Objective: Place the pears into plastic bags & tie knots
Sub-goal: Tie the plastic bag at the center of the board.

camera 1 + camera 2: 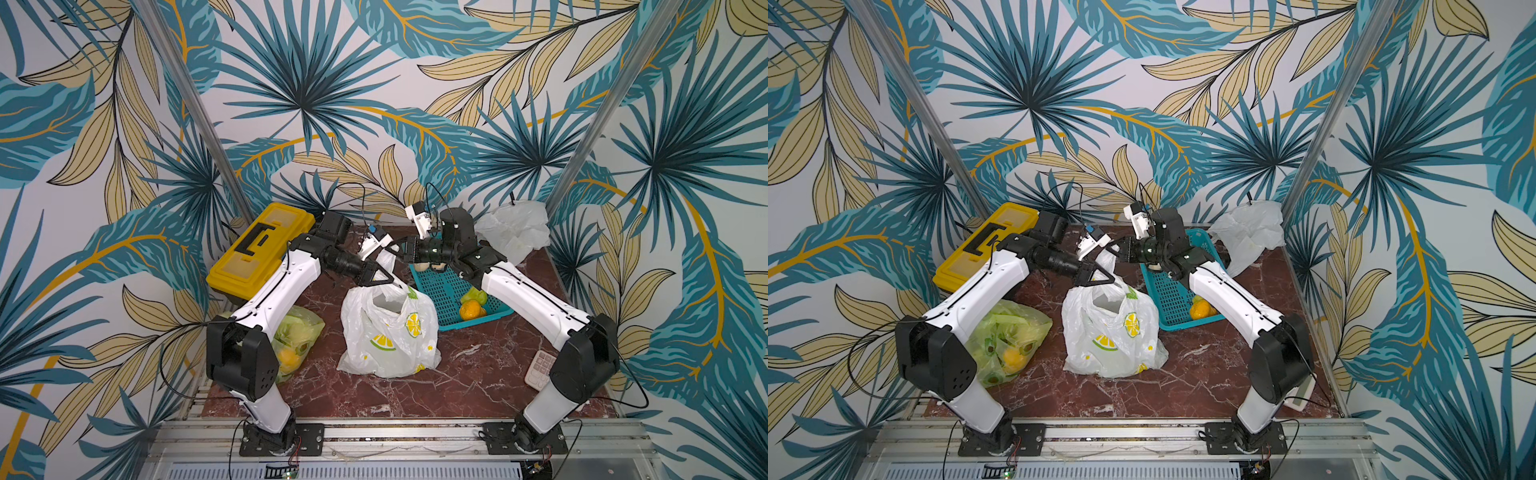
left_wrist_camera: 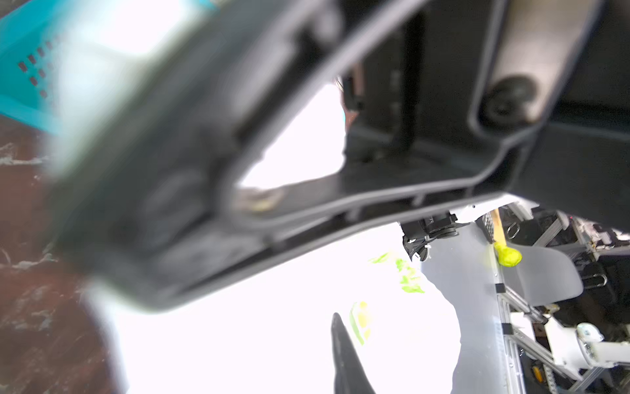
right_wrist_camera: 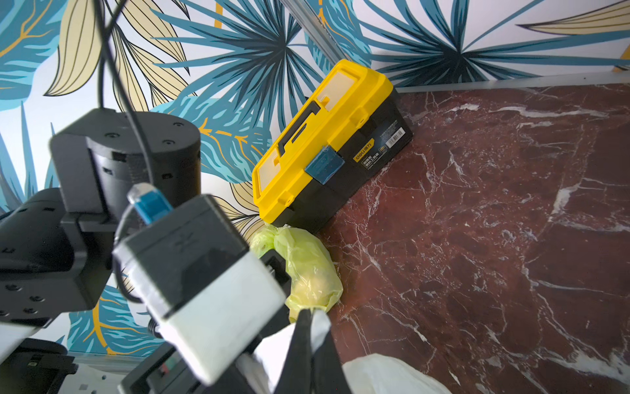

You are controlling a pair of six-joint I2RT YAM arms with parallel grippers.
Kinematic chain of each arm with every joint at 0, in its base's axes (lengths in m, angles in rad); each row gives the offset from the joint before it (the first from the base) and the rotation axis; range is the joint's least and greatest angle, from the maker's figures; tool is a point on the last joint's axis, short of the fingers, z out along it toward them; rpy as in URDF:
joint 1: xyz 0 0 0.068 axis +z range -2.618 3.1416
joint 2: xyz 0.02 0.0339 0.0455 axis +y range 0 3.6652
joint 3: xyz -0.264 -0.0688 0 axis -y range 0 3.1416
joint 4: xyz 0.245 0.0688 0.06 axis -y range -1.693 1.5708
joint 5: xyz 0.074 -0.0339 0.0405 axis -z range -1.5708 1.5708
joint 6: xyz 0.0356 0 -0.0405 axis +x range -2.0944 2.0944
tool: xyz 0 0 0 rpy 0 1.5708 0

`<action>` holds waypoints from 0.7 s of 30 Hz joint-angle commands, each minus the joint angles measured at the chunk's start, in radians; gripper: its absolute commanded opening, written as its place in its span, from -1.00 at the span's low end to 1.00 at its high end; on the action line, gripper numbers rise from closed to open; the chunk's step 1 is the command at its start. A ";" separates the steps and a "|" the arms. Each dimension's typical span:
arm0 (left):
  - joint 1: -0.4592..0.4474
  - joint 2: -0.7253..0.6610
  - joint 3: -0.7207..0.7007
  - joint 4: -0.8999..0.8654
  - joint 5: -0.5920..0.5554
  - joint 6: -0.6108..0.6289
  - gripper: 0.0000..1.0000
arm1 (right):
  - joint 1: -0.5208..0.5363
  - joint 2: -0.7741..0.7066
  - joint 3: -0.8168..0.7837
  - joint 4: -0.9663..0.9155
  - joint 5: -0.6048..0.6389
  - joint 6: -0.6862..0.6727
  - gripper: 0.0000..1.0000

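White crinkly lemon-print plastic bag (image 1: pixel 388 336) — stood on the marble bench (image 1: pixel 478 365), one handle clamped in the closed right pincer (image 1: pixel 397 250); left pincer (image 1: pixel 384 280) at its mouth, state indiscernible. Knot-tying judged in hand — handles to be crossed next.

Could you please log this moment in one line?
lemon-print bag: unknotted | right hand: shut on its handle | left hand: at handle, grip unclear | basket: holds pears
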 commanded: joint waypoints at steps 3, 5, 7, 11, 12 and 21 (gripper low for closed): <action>0.017 -0.038 -0.012 -0.008 0.055 0.004 -0.51 | -0.003 -0.080 -0.056 0.038 -0.005 -0.035 -0.96; 0.016 -0.039 -0.016 -0.008 0.065 0.007 -0.51 | -0.005 -0.092 -0.061 0.033 0.003 -0.042 -0.98; 0.017 -0.038 -0.024 -0.008 0.064 0.005 -0.50 | -0.006 -0.102 -0.063 0.017 0.019 -0.055 -1.00; 0.023 -0.049 -0.051 -0.008 0.061 0.011 -0.49 | -0.017 -0.130 -0.077 0.009 0.024 -0.064 -1.00; 0.024 -0.050 -0.057 -0.008 0.062 0.011 -0.49 | -0.018 -0.137 -0.079 0.007 0.024 -0.066 -1.00; 0.047 -0.045 -0.027 0.000 -0.022 -0.060 -0.78 | 0.026 -0.206 -0.118 -0.111 -0.065 -0.086 -1.00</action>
